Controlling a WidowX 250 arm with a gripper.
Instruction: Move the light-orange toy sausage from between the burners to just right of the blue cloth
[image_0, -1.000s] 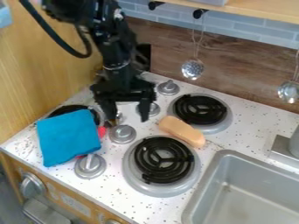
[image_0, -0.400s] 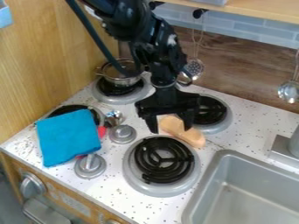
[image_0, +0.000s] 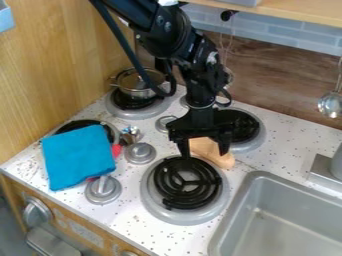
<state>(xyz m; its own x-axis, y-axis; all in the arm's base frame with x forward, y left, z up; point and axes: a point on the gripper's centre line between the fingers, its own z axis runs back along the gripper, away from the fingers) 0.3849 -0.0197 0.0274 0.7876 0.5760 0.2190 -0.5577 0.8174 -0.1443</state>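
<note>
1. Noted right of centre in the frame: gripper (image_0: 204, 154), hanging over the white speckled desk (image_0: 140, 220), arm entering from the top edge.
2. Found released: fingers spread apart, pointing down, with the tan oblong piece (image_0: 211, 151) showing between and behind.
3. Recorded for the tan piece: lying on the desk, right of centre, between the front burner (image_0: 187, 183) and the rear right burner (image_0: 243, 127).
4. Observed at left: blue cloth (image_0: 79, 157), draped over part of a burner (image_0: 75, 124), red item (image_0: 116, 150) showing at the cloth's right edge.
5. Seen at upper left: lidded pot (image_0: 137, 93), upright on a burner.
6. Logged at lower right: grey sink (image_0: 287, 215); at right edge, hanging ladle (image_0: 330, 105).
</note>
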